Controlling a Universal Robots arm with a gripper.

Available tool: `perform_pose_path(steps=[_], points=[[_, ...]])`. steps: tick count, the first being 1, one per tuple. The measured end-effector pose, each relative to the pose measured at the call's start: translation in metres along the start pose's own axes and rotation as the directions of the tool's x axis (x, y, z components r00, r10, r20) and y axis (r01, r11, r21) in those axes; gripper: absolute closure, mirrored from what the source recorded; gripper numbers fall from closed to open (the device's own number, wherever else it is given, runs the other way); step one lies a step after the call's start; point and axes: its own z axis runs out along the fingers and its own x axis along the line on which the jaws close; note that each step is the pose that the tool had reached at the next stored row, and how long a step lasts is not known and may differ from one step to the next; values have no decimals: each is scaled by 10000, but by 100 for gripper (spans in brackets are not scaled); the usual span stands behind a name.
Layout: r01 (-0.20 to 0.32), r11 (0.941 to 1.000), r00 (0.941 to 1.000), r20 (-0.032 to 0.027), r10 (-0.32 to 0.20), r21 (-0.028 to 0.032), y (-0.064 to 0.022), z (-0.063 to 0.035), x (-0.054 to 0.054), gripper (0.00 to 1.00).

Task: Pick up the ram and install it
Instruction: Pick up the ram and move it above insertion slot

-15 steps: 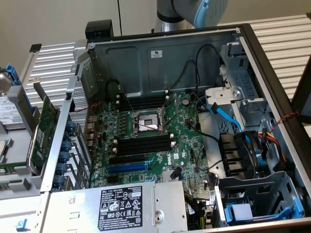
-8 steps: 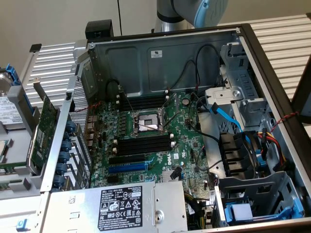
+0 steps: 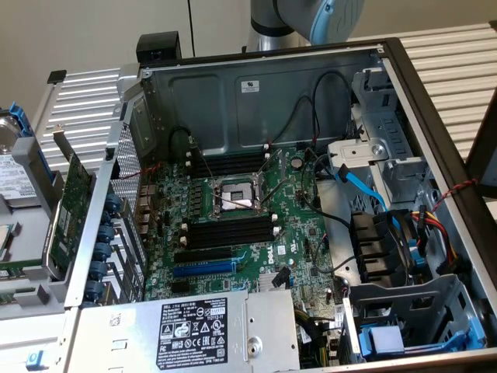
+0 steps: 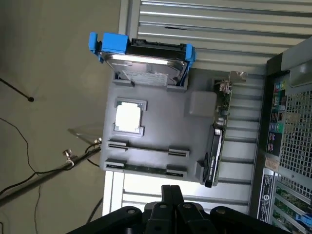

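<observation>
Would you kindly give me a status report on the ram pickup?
End effector shut, empty, clear of the ram. Ram lying in gray tray, untouched. Expansion card beside it, not in the way.

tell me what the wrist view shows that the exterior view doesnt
Wrist view: the shut gripper, the ram lying in its slot, and a processor chip near it.
Exterior view: the inside of the case, with the motherboard, its black memory slots, and the arm behind.
Both: the grey tray, the hard drive in its blue carrier, the green expansion card and the computer case.
</observation>
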Motion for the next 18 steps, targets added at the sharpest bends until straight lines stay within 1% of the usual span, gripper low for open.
perform_pose_path(steps=[2,4,6,9,11,14,18], points=[[364,9993,9993,-1,-364,7,0,4,0,89],[729,9973,9973,-2,-729,16,0,7,0,89],[1092,9940,9940,-4,-1092,23,0,10,0,89],[1621,9868,9868,-8,-1621,35,0,14,0,89],[1974,9803,9803,-11,-1974,43,0,17,0,89],[2522,9677,9677,-15,-2522,54,0,21,0,89],[3210,9471,9471,-23,-3210,69,0,26,0,89]])
